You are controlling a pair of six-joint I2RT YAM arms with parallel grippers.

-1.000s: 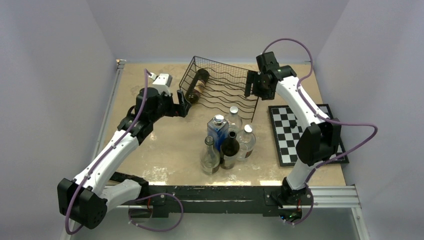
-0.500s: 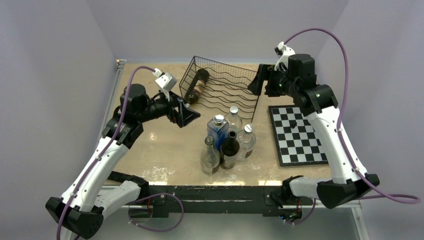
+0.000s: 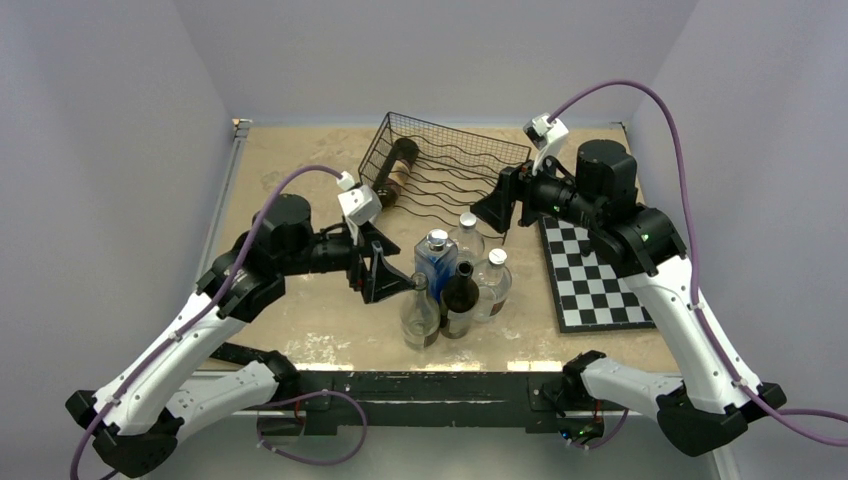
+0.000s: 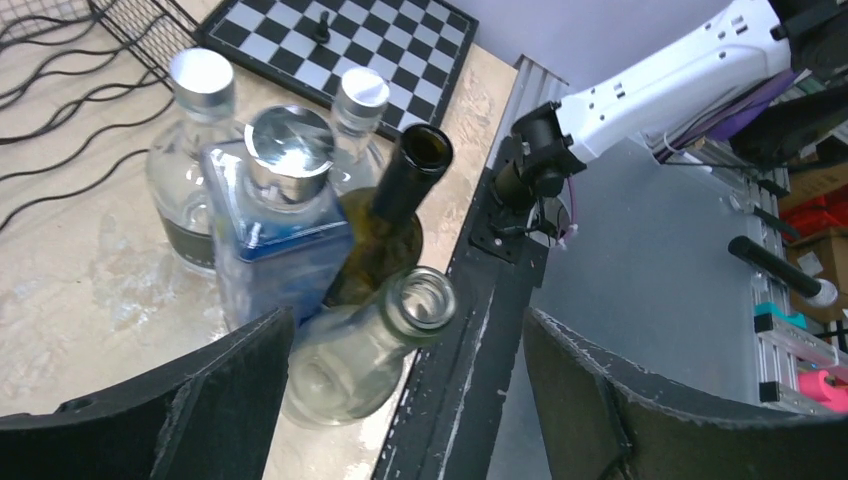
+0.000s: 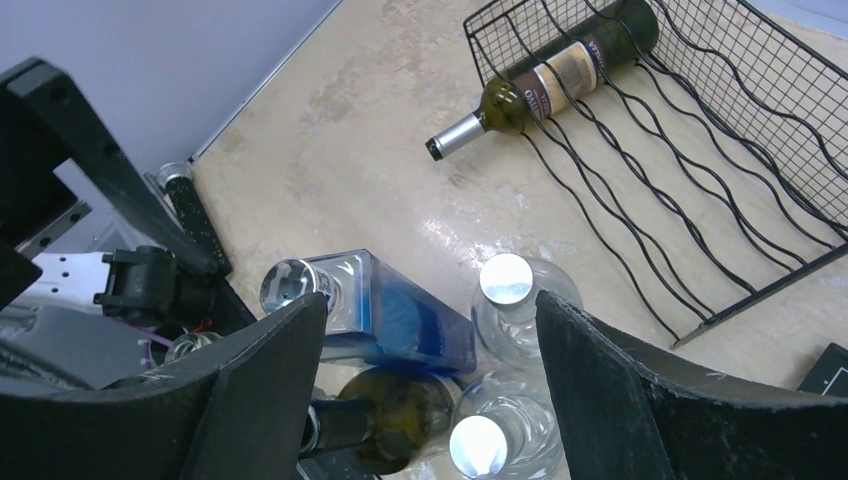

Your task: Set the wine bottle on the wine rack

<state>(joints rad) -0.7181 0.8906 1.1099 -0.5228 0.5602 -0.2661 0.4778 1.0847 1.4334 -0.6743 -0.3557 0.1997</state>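
Note:
The black wire wine rack (image 3: 455, 178) stands at the back of the table. One dark labelled wine bottle (image 3: 393, 172) lies in its leftmost cradle, also seen in the right wrist view (image 5: 556, 70). A dark green open-necked wine bottle (image 3: 459, 292) stands in a cluster in front of the rack. My left gripper (image 3: 385, 272) hangs open just left of that cluster; the neck of a clear glass bottle (image 4: 415, 305) shows between its fingers, untouched. My right gripper (image 3: 492, 208) is open above the cluster's far right side, holding nothing.
The cluster also holds a blue square bottle (image 3: 435, 256) and two clear capped bottles (image 3: 492, 280). A chessboard (image 3: 592, 272) with a small piece lies at the right. The black front rail (image 3: 430, 385) runs along the near edge.

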